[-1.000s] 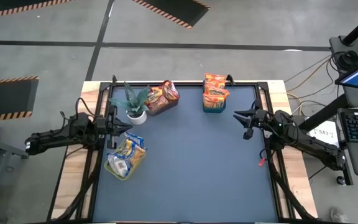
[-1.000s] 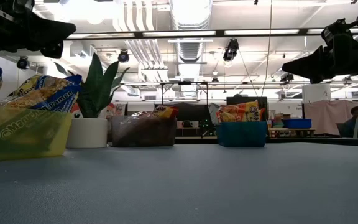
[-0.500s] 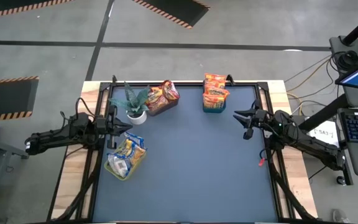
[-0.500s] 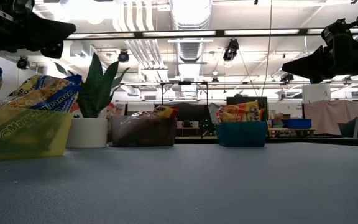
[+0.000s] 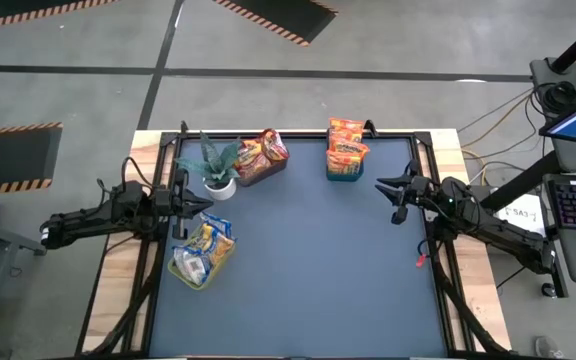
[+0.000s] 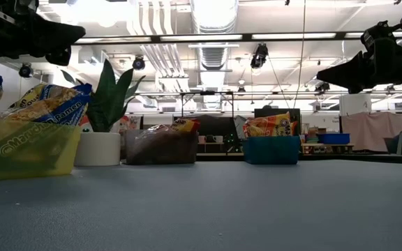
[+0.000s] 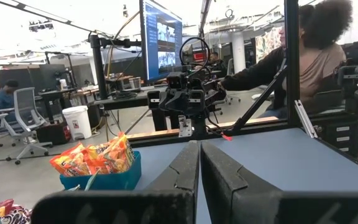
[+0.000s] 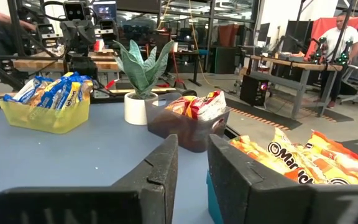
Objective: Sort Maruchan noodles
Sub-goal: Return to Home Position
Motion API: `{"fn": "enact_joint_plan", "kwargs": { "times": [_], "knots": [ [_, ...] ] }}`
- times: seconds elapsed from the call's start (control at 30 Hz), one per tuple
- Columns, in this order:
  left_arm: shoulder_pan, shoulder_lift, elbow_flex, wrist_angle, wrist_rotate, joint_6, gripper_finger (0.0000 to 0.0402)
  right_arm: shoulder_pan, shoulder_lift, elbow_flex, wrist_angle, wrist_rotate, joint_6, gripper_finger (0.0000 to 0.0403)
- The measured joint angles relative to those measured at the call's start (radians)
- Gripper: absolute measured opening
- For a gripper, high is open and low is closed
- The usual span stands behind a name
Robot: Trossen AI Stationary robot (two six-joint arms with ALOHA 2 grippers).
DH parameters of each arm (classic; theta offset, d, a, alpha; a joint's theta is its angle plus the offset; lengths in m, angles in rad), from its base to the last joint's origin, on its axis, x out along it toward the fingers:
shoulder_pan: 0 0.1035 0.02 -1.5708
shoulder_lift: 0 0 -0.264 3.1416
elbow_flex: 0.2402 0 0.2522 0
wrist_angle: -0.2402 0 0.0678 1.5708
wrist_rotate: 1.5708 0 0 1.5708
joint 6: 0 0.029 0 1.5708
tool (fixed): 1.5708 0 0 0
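Note:
All the noodle packets sit in three bins. Yellow-and-blue packets fill a yellow bin [image 5: 201, 255] at the left. Reddish packets fill a dark brown bin [image 5: 260, 155] at the far edge. Orange packets fill a teal bin [image 5: 346, 152] beside it. My left gripper [image 5: 206, 206] hovers shut and empty, just beyond the yellow bin. My right gripper [image 5: 380, 183] hovers near the right edge, beside the teal bin [image 8: 272, 163]. Its fingers stand a narrow gap apart and hold nothing.
A potted plant in a white pot [image 5: 214, 166] stands between the yellow and brown bins. The blue mat [image 5: 318, 270] spreads toward the near edge. A dark frame rail runs along both sides. A seated person [image 7: 309, 59] is beyond the table's right side.

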Motion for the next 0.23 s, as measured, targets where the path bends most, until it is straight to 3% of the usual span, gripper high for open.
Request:
{"fn": "enact_joint_plan", "kwargs": {
  "times": [0.23],
  "knots": [
    [0.000, 0.000, 0.000, 0.000, 0.000, 0.000, 0.0000, 0.000, 0.000, 0.000, 0.000, 0.000, 0.000, 0.0087]
  ]
}}
